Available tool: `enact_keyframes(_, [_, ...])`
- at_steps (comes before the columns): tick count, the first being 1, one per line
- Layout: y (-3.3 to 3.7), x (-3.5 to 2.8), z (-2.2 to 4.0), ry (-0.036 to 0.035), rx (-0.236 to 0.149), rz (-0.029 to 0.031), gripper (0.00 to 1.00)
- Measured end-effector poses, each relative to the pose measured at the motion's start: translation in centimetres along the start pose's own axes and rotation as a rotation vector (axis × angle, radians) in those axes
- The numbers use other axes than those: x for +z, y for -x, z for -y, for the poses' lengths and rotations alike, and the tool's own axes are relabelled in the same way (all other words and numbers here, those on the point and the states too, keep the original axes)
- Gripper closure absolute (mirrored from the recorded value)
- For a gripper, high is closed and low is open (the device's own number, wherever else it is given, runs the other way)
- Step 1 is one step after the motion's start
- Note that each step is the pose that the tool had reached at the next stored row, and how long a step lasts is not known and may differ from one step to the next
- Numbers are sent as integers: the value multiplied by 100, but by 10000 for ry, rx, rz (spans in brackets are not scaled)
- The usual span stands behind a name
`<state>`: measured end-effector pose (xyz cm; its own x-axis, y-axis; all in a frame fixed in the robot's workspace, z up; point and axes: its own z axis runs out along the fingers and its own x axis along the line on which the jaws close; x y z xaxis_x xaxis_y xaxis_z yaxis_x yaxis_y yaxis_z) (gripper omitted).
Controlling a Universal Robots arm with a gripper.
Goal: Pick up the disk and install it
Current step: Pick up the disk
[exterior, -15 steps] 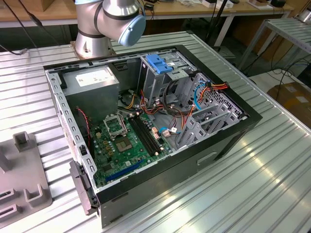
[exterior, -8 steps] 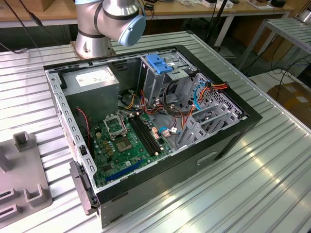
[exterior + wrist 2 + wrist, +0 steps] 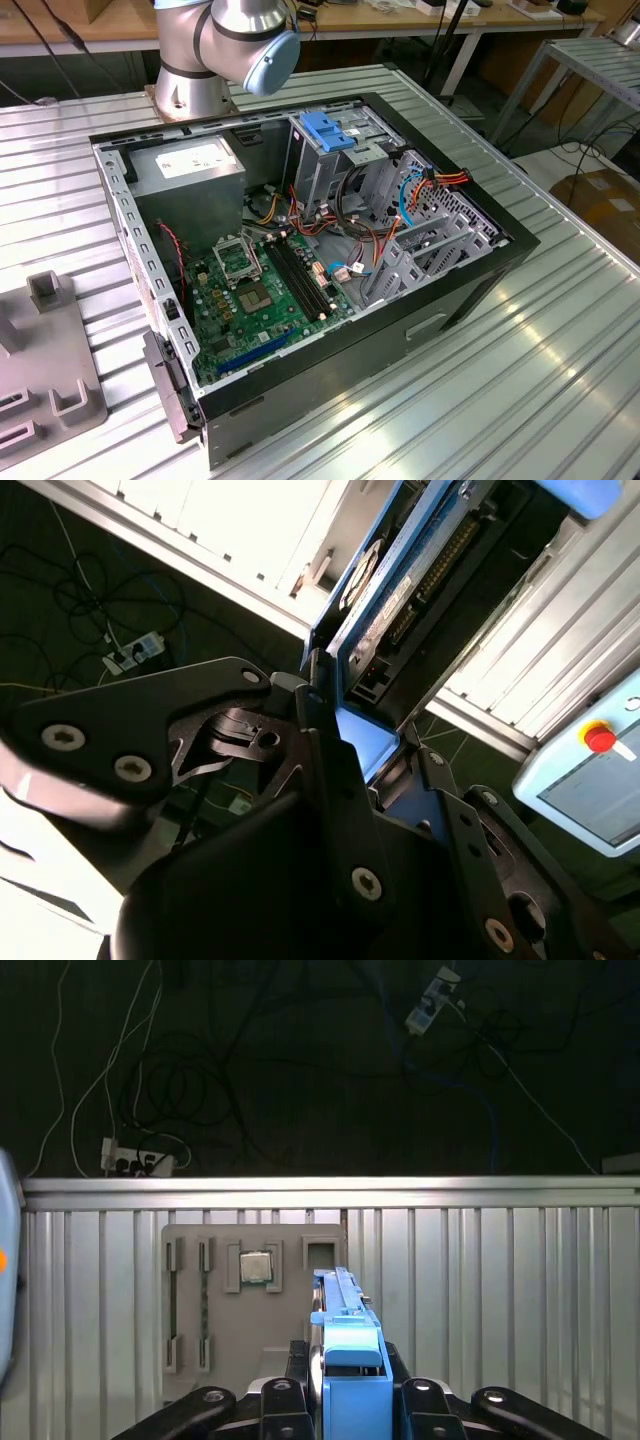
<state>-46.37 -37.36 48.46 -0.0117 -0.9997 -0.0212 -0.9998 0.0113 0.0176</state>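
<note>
Disk, edge-on in its blue carrier, is clamped in your gripper over the ribbed metal table. Just beyond it lies a grey fixture plate holding a processor chip. Farther off, a power strip lies among cables on the floor.

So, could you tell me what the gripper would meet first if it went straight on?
Probably the grey fixture plate on the ribbed table: in the first wrist view the gripper, shut on the disk, aims at it. The gap between looks free, though depth is unclear.
</note>
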Motion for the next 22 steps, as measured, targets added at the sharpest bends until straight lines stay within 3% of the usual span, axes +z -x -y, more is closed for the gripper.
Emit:
enact_keyframes(16, [6, -272, 5, 25, 1, -1, 63])
enact_keyframes(22, [7, -289, 5, 24, 1, 0, 63])
